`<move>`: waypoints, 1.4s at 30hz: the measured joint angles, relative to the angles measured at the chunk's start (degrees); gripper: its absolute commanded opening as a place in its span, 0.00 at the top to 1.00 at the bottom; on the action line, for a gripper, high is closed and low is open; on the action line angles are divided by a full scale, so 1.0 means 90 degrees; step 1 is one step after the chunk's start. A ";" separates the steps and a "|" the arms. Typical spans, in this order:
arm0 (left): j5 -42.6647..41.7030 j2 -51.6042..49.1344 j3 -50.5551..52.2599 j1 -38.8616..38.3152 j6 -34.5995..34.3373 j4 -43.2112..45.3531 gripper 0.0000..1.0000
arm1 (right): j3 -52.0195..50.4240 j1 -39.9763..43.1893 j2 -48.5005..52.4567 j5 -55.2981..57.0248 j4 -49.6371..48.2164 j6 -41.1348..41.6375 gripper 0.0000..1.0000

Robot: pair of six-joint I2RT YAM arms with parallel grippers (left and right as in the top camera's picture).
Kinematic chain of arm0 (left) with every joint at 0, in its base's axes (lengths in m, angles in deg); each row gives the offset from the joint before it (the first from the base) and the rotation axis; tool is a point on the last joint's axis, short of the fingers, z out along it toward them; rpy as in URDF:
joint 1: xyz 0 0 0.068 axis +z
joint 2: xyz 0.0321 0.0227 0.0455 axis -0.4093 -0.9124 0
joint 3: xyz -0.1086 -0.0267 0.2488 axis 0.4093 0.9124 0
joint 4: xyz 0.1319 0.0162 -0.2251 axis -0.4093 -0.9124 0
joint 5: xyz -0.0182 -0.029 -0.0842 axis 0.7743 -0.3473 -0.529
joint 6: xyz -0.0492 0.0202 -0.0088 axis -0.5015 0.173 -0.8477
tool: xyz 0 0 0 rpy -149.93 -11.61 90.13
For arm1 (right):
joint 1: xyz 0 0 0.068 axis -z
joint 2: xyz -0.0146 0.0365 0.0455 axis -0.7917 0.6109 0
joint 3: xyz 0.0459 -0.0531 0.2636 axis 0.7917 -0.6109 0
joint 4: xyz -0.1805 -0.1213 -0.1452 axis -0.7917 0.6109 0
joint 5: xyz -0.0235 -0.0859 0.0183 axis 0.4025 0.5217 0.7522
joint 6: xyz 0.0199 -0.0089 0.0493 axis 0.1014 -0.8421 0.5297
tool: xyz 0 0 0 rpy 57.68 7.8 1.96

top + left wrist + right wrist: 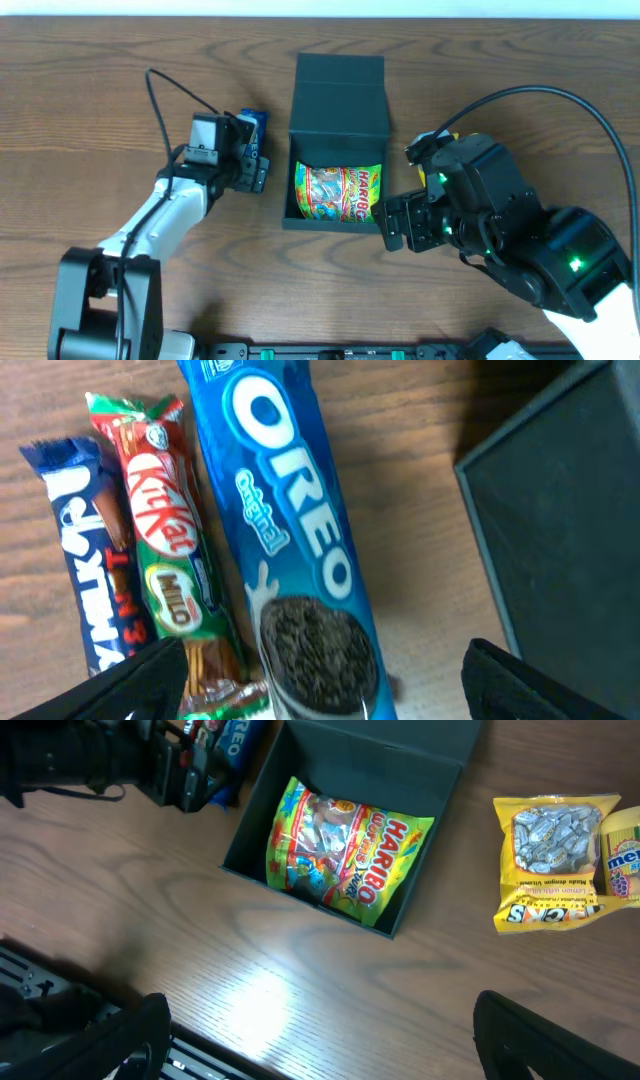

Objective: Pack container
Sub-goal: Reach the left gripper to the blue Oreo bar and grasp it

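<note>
The container [338,95] stood at the middle of the table [120,60], its hinged lid folded back flat on the far side; one Haribo bag [338,192] lay inside and covered most of the floor. By this evidence packing was begun but, in my judgement, far from complete.

Outside the container, to its left, lay three items side by side: an Oreo pack [290,530], a KitKat Milo bar [160,490] and a dark blue wrapped bar [85,550]; to its right lay a yellow snack packet [555,860] with a second packet just beside it, cut off by the frame edge.

The left pincer [320,690] was released, its jaws spread either side of the Oreo pack's end; contact could not be confirmed. The right pincer [320,1050] was likewise released and empty, over bare table near the container's front right corner.

Outstanding, as judged: load the five loose items; close the lid.
</note>
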 measured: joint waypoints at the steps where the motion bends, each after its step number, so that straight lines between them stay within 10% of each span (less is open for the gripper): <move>1: 0.0109 -0.0058 0.0000 -0.0039 0.0000 0.0075 0.10 | 0.0000 0.0000 0.0000 0.0000 0.0000 -0.0002 0.04; 17: 0.0593 -0.0937 -0.0019 -0.0279 -0.0267 0.0857 0.19 | 0.0000 0.0000 0.0056 0.0027 -0.0005 -0.0002 0.04; 42: 0.0636 -0.0930 -0.0617 -0.0291 -0.0634 -0.0372 0.94 | -0.0005 0.0330 -0.0117 0.0386 0.0148 0.0000 0.02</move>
